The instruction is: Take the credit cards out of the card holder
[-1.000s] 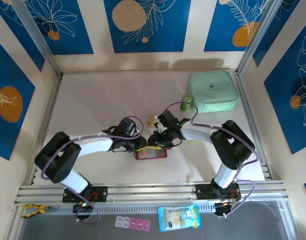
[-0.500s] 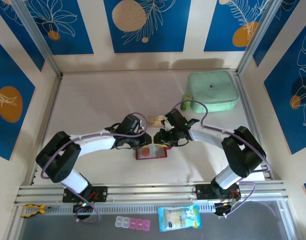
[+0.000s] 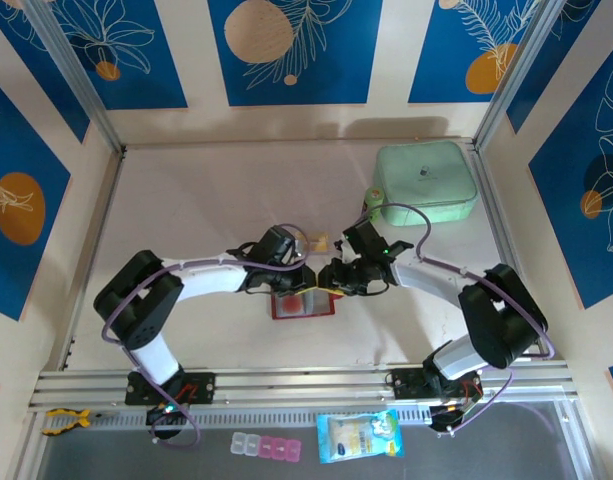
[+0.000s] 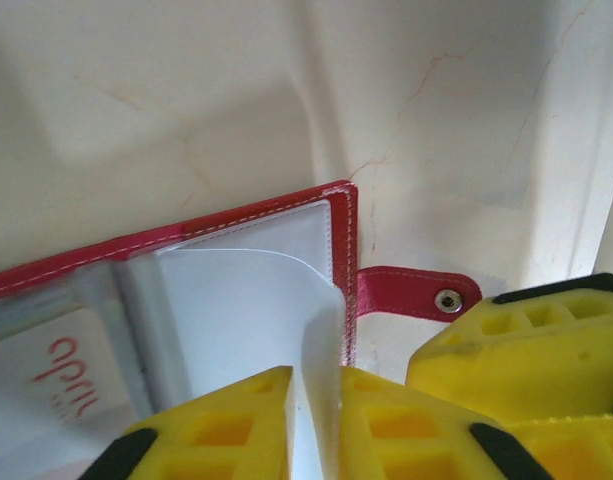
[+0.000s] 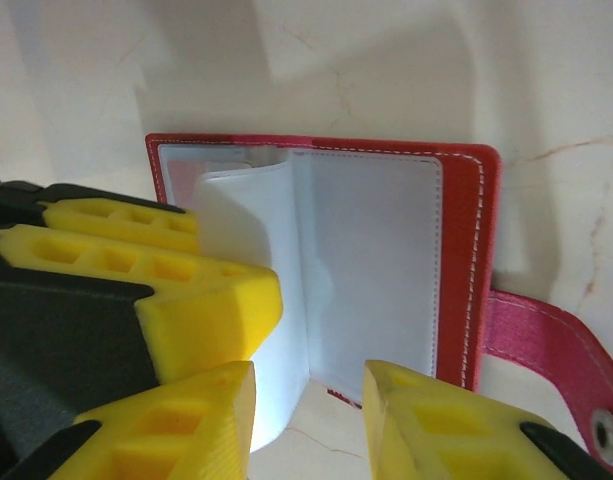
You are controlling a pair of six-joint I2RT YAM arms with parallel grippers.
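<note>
Lying open on the desk (image 3: 186,200), the red card holder (image 3: 302,303) had its clear sleeve (image 4: 246,310) between the slightly open jaws of the left tool (image 4: 316,390) while the right tool (image 5: 308,420) hung released over its edge, so a hard tug risked dragging the whole holder with the white credit card (image 4: 61,375) inside.

I'm looking at the red card holder (image 5: 464,250) lying open on the pale table (image 5: 386,70), mid-frame, with its snap tab (image 5: 551,350) trailing to the lower right. A clear sleeve (image 5: 251,205) is standing up, curled, left of centre. The left gripper (image 5: 224,252) is reaching in from the left, its yellow fingers against that sleeve. My right gripper (image 5: 308,388) is hovering at the bottom edge, jaws apart, straddling the holder's near edge.
</note>
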